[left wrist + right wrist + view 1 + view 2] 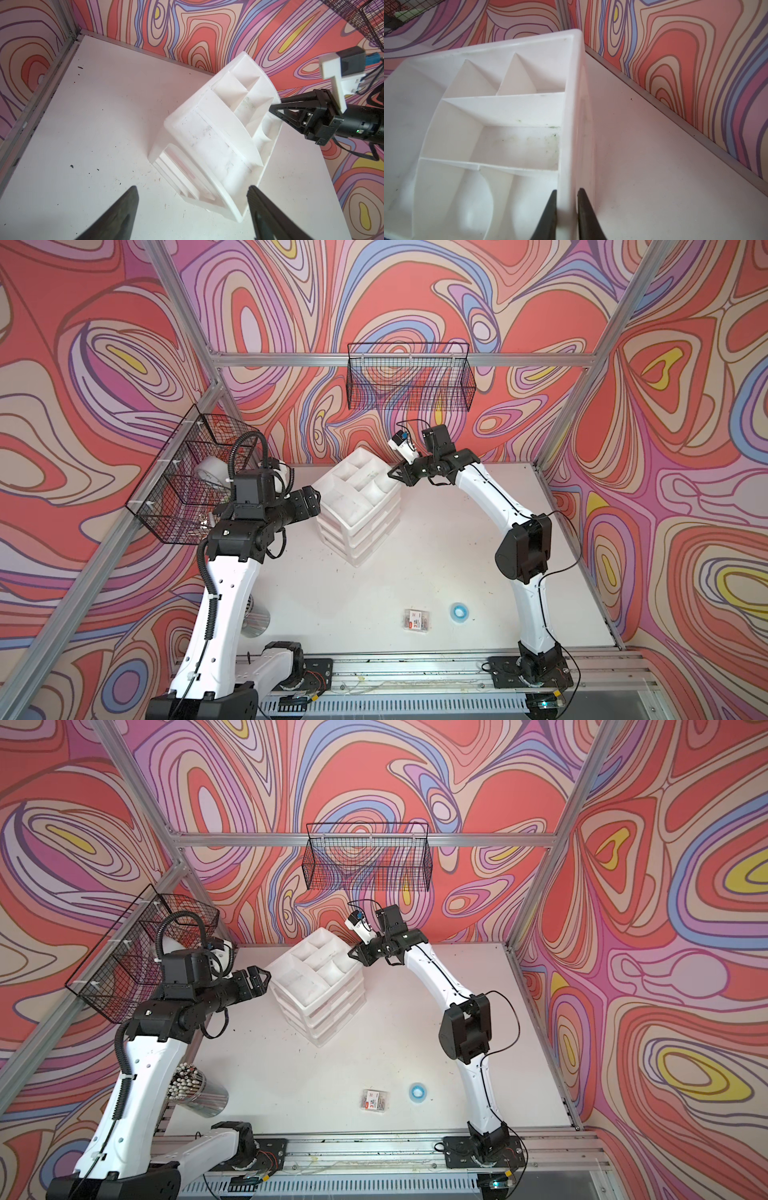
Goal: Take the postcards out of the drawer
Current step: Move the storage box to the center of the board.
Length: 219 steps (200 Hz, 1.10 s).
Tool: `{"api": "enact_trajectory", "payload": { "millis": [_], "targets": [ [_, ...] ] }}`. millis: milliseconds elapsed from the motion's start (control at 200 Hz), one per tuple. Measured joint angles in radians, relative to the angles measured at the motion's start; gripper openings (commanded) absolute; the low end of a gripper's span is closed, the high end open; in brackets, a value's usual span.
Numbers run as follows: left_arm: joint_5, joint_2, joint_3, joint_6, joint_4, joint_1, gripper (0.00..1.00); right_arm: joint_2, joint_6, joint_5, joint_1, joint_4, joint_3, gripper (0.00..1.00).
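- Facing the lower left of the frame in both top views, the drawer fronts [334, 537] of the white drawer unit [357, 506] are, by my reading, pointing toward the left arm. Any drawer would therefore be sliding out along a line running from upper right to lower left.
- The drawers are all sitting closed, and the postcards are not lying in plain sight anywhere. A reddish tinge [185, 169] is showing through the cloudy front just under the top tray in the left wrist view. That is probably the cards, inside, though I cannot tell exactly which drawer is holding them.
- The left gripper [313, 499] is hovering just left of the unit and is the nearer tool to the fronts. The right gripper [395, 472] is sitting at the unit's upper-right edge, on the far side from them.
- The left gripper's fingers [124, 207] are standing wide apart, gripping nothing and touching nothing, with the fronts lying just ahead of the gap.
- The right gripper's fingers [550, 207] are clamping the side wall of the top tray [500, 110], one inside the rim and one outside. They are seemingly steadying the unit on the table [374, 593].
- The coming move is likely calling for the left gripper to be catching a drawer front and drawing it toward the lower left while the right is bracing.
- The small clear packet [417, 620] lying at the lower middle of the table is not one of the cards.
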Motion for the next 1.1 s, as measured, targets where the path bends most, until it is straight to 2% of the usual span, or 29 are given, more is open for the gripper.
{"api": "enact_trajectory", "payload": {
  "millis": [135,326,476,556,656,901,1097],
  "targets": [
    [0.008,0.031,0.000,0.003,0.010,-0.001,0.77,0.008,-0.045,-0.051,-0.007,-0.005,0.007,0.18],
    [0.010,0.084,0.002,0.018,0.037,-0.003,0.72,0.008,-0.043,-0.109,-0.005,0.018,0.007,0.36],
    [-0.006,0.149,0.039,0.046,0.053,-0.006,0.65,0.003,-0.026,-0.116,-0.003,0.064,-0.008,0.43],
    [-0.021,0.186,0.064,0.062,0.065,-0.006,0.64,-0.008,-0.010,-0.112,-0.004,0.093,-0.029,0.49],
    [-0.036,0.231,0.091,0.079,0.073,-0.006,0.59,-0.051,0.042,-0.092,-0.008,0.152,-0.098,0.57],
    [-0.035,0.309,0.125,0.113,0.074,-0.006,0.46,-0.255,0.229,0.019,-0.032,0.332,-0.338,0.64],
    [-0.014,0.316,0.125,0.122,0.074,-0.006,0.40,-0.391,0.353,0.101,-0.036,0.431,-0.476,0.65]
  ]
}}
